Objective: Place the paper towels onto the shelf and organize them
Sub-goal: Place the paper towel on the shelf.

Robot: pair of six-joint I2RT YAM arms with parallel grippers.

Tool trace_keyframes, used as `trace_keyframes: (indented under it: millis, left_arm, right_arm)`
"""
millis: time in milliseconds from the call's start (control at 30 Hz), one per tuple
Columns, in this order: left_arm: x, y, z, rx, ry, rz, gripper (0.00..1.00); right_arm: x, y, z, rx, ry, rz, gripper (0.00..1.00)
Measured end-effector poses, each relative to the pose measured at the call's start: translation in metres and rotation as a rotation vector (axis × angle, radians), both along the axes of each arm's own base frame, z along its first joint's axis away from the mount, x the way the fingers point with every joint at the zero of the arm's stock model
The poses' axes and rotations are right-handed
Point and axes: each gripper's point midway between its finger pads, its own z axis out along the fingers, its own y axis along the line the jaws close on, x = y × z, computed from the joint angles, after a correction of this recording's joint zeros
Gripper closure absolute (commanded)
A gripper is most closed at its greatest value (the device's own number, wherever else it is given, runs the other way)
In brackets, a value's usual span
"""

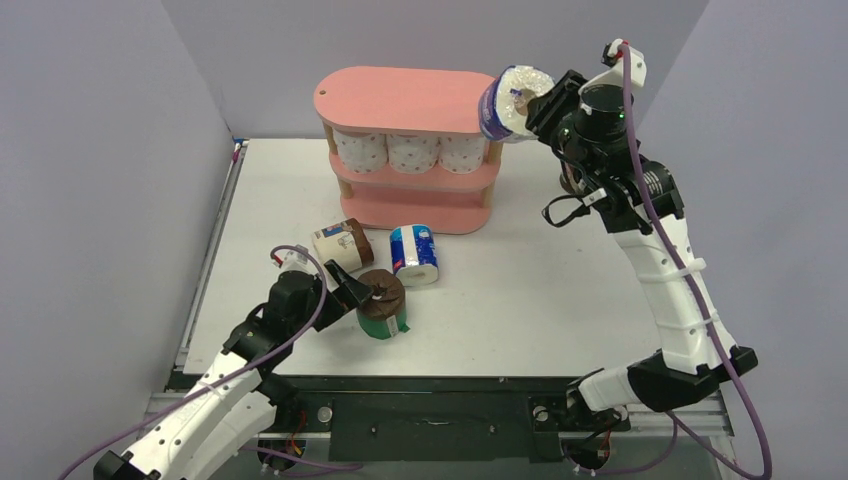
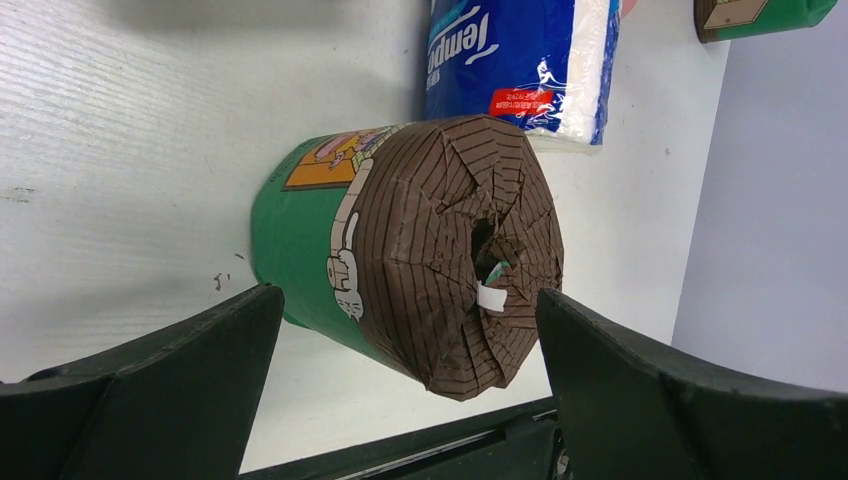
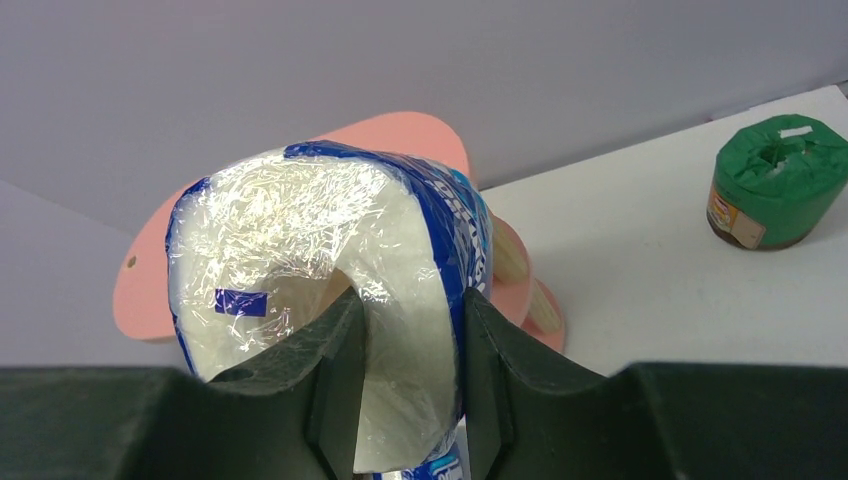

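Observation:
The pink shelf (image 1: pixel 400 100) stands at the back with three white pink-dotted paper towels (image 1: pixel 410 152) on its middle tier. My right gripper (image 1: pixel 530 102) hangs by the top board's right end, shut on a blue-and-white roll (image 1: pixel 505 100) (image 3: pixel 320 230). One finger sits in the roll's core and the other outside, to the right of the pink board (image 3: pixel 400 140). My left gripper (image 1: pixel 365 292) (image 2: pixel 410 310) is open, its fingers on either side of the brown end of a green roll (image 1: pixel 383 303) (image 2: pixel 420 250) without touching it.
A second blue-and-white roll (image 1: pixel 414 255) (image 2: pixel 520 60) and a beige-brown roll (image 1: pixel 340 245) lie on the table in front of the shelf. Another green roll (image 3: pixel 778 180) stands right of the shelf, mostly hidden behind my right arm in the top view.

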Motion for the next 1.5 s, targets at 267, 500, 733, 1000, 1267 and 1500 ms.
trace_keyframes:
  millis: [267,500,733,1000,1267,1500]
  left_arm:
    - [0.002,0.004,0.002,-0.007,-0.006,0.016,0.02]
    - [0.003,0.005,-0.001,-0.009,0.011,0.017,0.02]
    - [0.004,0.005,-0.004,-0.014,0.029,0.016,0.02]
    - [0.006,0.005,-0.007,-0.023,0.047,0.013,0.02]
    - [0.007,0.007,-0.006,-0.027,0.048,0.014,0.02]
    - [0.007,0.007,-0.006,-0.031,0.052,0.013,0.02]
  right_arm:
    - [0.025,0.009,0.032,0.027,-0.066,-0.007,0.78]
    - [0.047,0.017,0.041,0.049,-0.085,-0.003,0.78]
    - [0.065,0.030,0.020,0.046,-0.038,0.018,0.78]
    - [0.075,0.029,0.010,0.048,-0.016,0.017,0.78]
    - [0.075,0.032,0.010,0.063,-0.012,0.029,0.78]
    - [0.083,0.035,-0.001,0.058,0.011,0.028,0.77]
